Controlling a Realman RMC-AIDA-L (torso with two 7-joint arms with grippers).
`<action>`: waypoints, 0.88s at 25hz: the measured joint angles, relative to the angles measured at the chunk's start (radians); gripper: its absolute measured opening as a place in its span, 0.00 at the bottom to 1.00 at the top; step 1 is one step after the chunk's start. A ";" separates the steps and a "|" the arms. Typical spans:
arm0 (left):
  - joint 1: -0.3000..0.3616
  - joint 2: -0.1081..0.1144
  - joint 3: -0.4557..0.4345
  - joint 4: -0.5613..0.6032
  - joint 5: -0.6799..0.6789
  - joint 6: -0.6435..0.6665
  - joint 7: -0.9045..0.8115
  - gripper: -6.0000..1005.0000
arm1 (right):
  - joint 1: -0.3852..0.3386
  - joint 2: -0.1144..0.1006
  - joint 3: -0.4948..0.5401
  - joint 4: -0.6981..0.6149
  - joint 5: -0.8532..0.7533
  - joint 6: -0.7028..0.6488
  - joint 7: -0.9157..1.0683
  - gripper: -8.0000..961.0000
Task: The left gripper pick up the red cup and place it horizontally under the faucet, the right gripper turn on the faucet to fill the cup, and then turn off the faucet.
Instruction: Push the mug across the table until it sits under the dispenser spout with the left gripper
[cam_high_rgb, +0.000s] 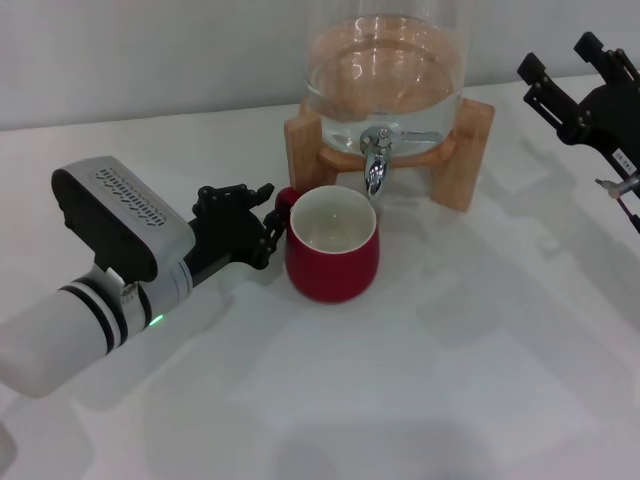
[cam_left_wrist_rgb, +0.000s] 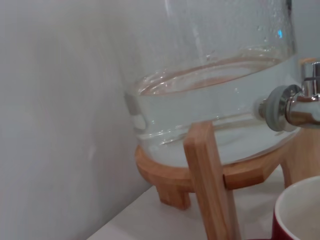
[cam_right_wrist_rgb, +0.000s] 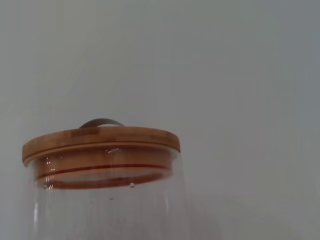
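Red cup (cam_high_rgb: 332, 250) sits upright on the white table (cam_high_rgb: 400, 400), mouth up, the right edge of its rim below the spout of the faucet (cam_high_rgb: 376, 165). So the cup still needs to go a little right; no water visible in it yet.

The left gripper (cam_high_rgb: 268, 226) is at the cup's 9 o'clock, fingers around the small handle (cam_high_rgb: 286, 199), apparently closed on it, though you can't confirm how tight from the head view. Its arm trails off toward 8 o'clock.

Key relation for your coming move: the faucet lever lies at the cup's 1 o'clock, and the right gripper (cam_high_rgb: 560, 85) hangs well apart, up at roughly 2 o'clock from the cup, raised above the table. Its jaws look spread apart and hold nothing. It has to travel toward 9 o'clock and down to reach the lever.

Around the faucet: the glass dispenser (cam_high_rgb: 385, 70), part full of water, sits in the wooden stand (cam_high_rgb: 470, 150). The stand's right leg lies between the right gripper and the tap, so come in over it, not through it. The cup rim is close under the spout, so keep the fingers high on the lever.

The right wrist view shows only the dispenser's wooden lid (cam_right_wrist_rgb: 100, 142) and the wall.
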 joint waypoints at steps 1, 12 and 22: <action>0.001 0.000 0.000 -0.002 0.000 0.000 0.000 0.27 | 0.001 0.000 0.000 0.000 0.000 0.000 0.000 0.88; 0.004 -0.003 0.001 -0.016 0.003 0.000 -0.004 0.27 | 0.010 0.001 0.000 0.000 0.000 -0.001 0.000 0.88; 0.006 -0.003 0.006 -0.018 0.007 -0.004 -0.007 0.27 | 0.012 0.000 0.005 0.000 0.005 0.017 -0.011 0.88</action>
